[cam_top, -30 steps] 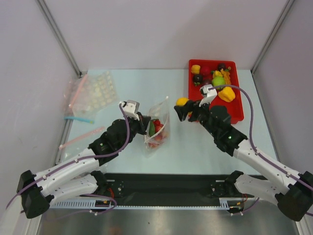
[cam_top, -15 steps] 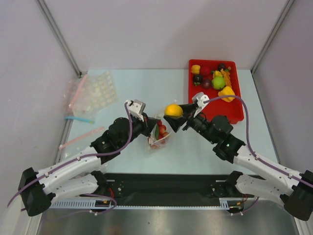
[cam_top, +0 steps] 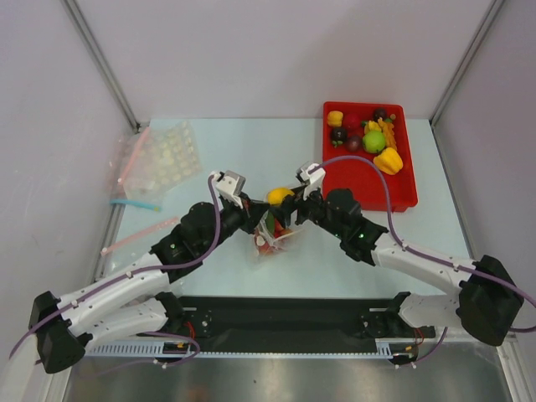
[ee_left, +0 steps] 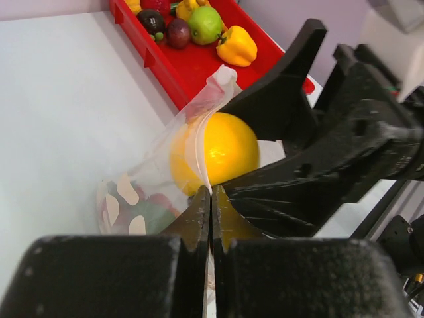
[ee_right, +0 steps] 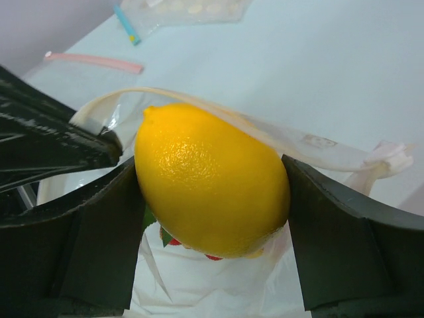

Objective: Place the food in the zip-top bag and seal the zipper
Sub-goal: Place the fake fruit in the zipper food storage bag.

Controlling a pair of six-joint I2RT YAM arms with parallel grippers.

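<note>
One lemon, glossy, yellow and dimpled, sat squeezed between the two black fingers of the right claw, whose jaws stood wide around it, right at the mouth of the bag. That one clear, crinkly bag sat on the table between the arms. Its whitish rim was pinched in the left claw, jaws fully closed on the film. Inside lay red pieces and one green one, count unclear through the plastic. Well apart, the one red tray, shallow and rectangular, held perhaps seven more toys, two of them yellow peppers.
</note>
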